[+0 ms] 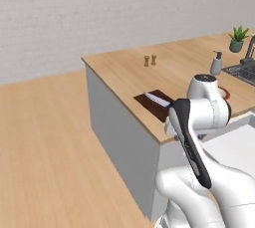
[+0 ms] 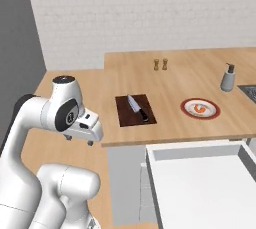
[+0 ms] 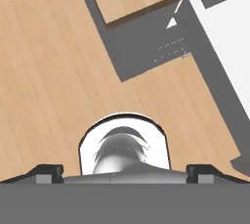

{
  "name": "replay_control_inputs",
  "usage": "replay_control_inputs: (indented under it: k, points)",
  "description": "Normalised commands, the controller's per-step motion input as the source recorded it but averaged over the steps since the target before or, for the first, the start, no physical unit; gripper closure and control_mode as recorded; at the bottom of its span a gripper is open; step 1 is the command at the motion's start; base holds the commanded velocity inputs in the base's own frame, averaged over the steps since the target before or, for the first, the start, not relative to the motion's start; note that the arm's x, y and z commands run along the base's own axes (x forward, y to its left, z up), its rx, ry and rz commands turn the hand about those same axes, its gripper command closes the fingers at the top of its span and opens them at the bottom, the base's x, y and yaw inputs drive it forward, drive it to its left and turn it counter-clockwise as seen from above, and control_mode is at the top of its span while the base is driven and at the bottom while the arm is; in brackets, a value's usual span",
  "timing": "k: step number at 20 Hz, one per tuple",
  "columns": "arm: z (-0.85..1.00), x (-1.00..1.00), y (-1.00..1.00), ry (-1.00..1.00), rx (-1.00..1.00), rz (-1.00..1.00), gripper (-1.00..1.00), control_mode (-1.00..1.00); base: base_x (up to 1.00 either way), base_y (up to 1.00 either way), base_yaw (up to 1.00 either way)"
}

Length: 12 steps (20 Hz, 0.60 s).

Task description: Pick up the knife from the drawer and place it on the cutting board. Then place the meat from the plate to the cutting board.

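The knife (image 2: 137,107) lay on the cutting board (image 2: 135,110), up on the counter (image 2: 180,73) beyond the jaws. The meat (image 2: 200,108) sat on the plate (image 2: 200,108), farther right. The drawer (image 2: 200,188) stood open, below the counter's edge.

Open counter around the board; drawer pulled out below

From the cutting board (image 2: 135,110), bare wooden counter (image 2: 170,80) lies toward the plate (image 2: 200,108) at 3 o'clock; shakers (image 2: 160,64) stand at 1, soap dispenser (image 2: 228,78) beyond, and the open drawer (image 2: 200,185) juts out at 5.
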Motion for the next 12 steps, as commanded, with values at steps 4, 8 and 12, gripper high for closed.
replay_control_inputs:
  k: [4, 8, 12]
  points:
    - [0.0, 0.0, 0.0, 0.0, 0.0, 0.0, -1.0, 1.0, 0.28, -0.4, 0.2]
    - [0.0, 0.0, 0.0, 0.0, 0.0, 0.0, -1.0, 1.0, 0.44, -0.31, 0.09]
    - [0.0, 0.0, 0.0, 0.0, 0.0, 0.0, -1.0, 1.0, 0.54, -0.26, 0.0]
